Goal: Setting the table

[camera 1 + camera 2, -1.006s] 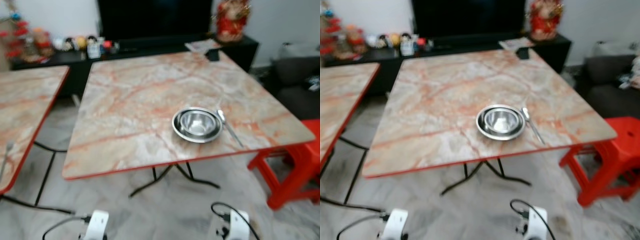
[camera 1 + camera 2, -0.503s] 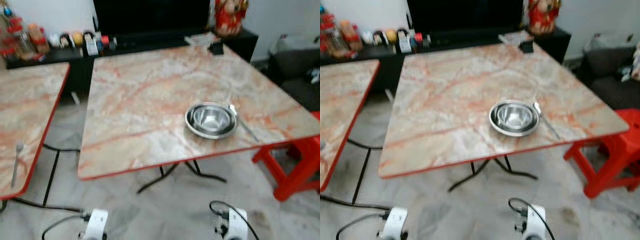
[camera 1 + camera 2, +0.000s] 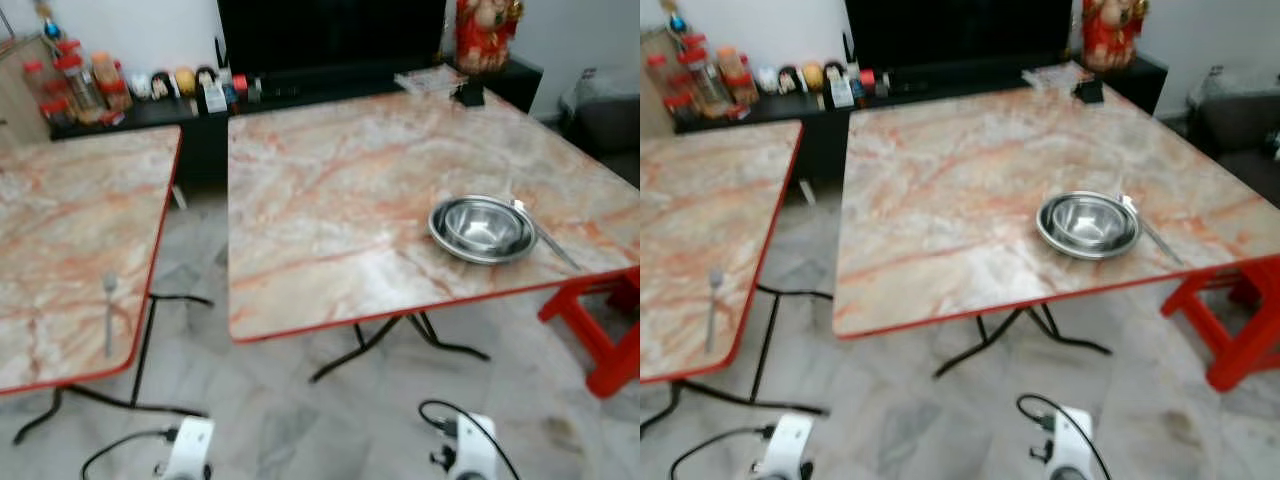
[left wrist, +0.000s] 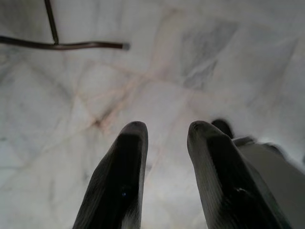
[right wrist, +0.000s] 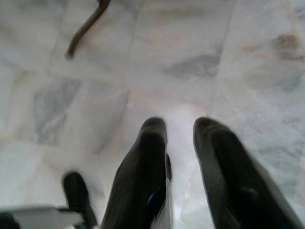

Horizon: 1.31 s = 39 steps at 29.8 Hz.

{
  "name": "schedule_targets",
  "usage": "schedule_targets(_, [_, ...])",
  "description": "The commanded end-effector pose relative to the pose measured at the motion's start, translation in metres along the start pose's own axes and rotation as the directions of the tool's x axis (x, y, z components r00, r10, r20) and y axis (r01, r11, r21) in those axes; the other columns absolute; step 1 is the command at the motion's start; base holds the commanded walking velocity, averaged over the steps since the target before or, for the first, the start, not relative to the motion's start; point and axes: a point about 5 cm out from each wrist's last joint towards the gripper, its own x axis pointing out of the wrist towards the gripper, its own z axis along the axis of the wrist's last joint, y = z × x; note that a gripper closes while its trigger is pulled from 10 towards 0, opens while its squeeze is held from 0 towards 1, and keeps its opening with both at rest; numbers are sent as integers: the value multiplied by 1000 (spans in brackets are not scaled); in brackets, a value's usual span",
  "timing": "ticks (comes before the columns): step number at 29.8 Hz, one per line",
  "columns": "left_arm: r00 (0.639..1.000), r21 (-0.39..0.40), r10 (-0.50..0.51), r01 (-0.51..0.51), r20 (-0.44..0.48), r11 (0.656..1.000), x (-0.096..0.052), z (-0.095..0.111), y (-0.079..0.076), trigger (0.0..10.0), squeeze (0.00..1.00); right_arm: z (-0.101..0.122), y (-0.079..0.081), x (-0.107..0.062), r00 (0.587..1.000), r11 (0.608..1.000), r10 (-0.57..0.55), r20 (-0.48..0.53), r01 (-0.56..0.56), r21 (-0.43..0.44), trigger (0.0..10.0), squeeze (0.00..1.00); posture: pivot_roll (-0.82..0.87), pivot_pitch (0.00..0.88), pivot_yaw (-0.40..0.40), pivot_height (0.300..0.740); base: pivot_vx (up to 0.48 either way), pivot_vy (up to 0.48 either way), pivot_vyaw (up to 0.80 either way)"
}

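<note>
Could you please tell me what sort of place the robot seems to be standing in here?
Probably a home living or dining room: two marble-patterned folding tables, a large dark television on a low cabinet, and a red plastic stool.

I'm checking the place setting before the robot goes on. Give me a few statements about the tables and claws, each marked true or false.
1. The steel bowl sits on the right-hand table. True.
2. A spoon lies beside the bowl, on its right. True.
3. The fork lies inside the bowl. False: it lies on the left-hand table, near its front edge.
4. The left claw grips the fork. False: its fingers are apart and hold nothing, above the floor.
5. The right claw holds nothing. True.
</note>
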Motion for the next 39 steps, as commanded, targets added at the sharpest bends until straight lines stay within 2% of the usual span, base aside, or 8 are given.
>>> schedule_targets(1, [1000,-1,21,-21,-22,1000,-1,-6,8,10000,0,6,10,1,1000,1000,22,20,-21,-5,10000,0,-29,0,44,740,0,345,406])
schedule_targets(6, [1000,-3,21,-21,-23,1000,-1,-7,8,10000,0,7,10,1,999,1000,26,24,-26,-6,10000,0,-29,0,42,740,0,348,260])
schedule_targets(8, [999,-6,21,-21,-24,1000,-2,-7,7,10000,0,7,10,1,1000,1000,19,24,-19,21,10000,0,-29,0,42,740,0,349,0])
schedule_targets(11, [999,-6,21,-21,-25,1000,-2,-8,7,10000,0,9,11,1,999,999,30,30,-30,-12,10000,0,-28,0,42,740,0,347,0])
schedule_targets(15, [999,-7,22,-22,-24,1000,-2,-8,8,10000,0,9,11,1,999,1000,28,32,-28,-11,10000,0,-29,0,44,740,0,349,544])
schedule_targets(19, [999,-4,21,-21,-24,1000,-2,-8,8,10000,0,8,11,1,999,1000,23,28,-24,16,10000,0,-30,0,46,740,0,348,155])
schedule_targets(24, [1000,-2,20,-20,-23,1000,-1,-7,7,10000,0,8,12,1,999,999,32,28,-31,-9,10000,0,-28,0,46,740,0,349,0])
schedule_targets(39, [1000,-3,18,-19,-25,1000,-2,-8,6,10000,0,9,12,1,999,999,35,27,-34,-42,10000,0,-23,0,39,740,0,348,340])
